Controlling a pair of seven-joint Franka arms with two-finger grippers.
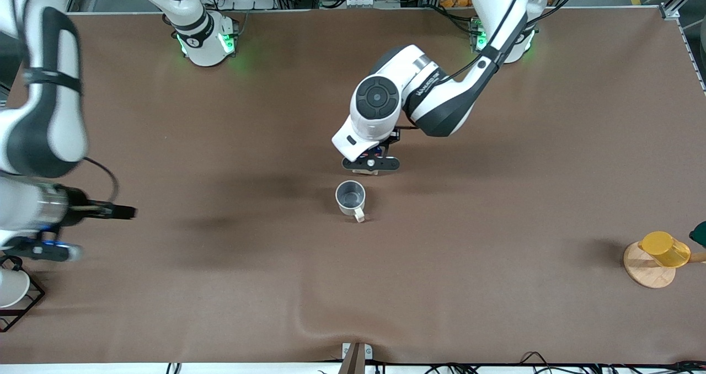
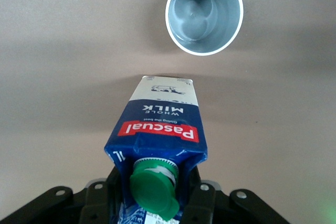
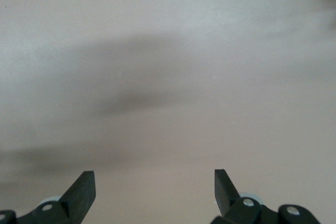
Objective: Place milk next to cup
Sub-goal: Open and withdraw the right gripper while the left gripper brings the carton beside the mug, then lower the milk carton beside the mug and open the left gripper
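The milk (image 2: 160, 124) is a dark blue gable-top carton with white sides, a red label and a green cap. My left gripper (image 2: 152, 203) is shut on its top and holds it upright, its base low at the table. In the front view only a sliver of the milk (image 1: 365, 171) shows under the left gripper (image 1: 370, 164). The cup (image 1: 350, 197), an off-white mug with a grey inside, stands just nearer to the front camera than the milk, a small gap apart; it also shows in the left wrist view (image 2: 205, 14). My right gripper (image 1: 127, 212) is open and empty over bare table (image 3: 155, 182).
A yellow plastic cup (image 1: 664, 248) hangs on a round-based wooden mug stand at the left arm's end. A white cup in a black wire frame (image 1: 11, 291) stands at the right arm's end. A metal bracket (image 1: 356, 354) sits at the table's front edge.
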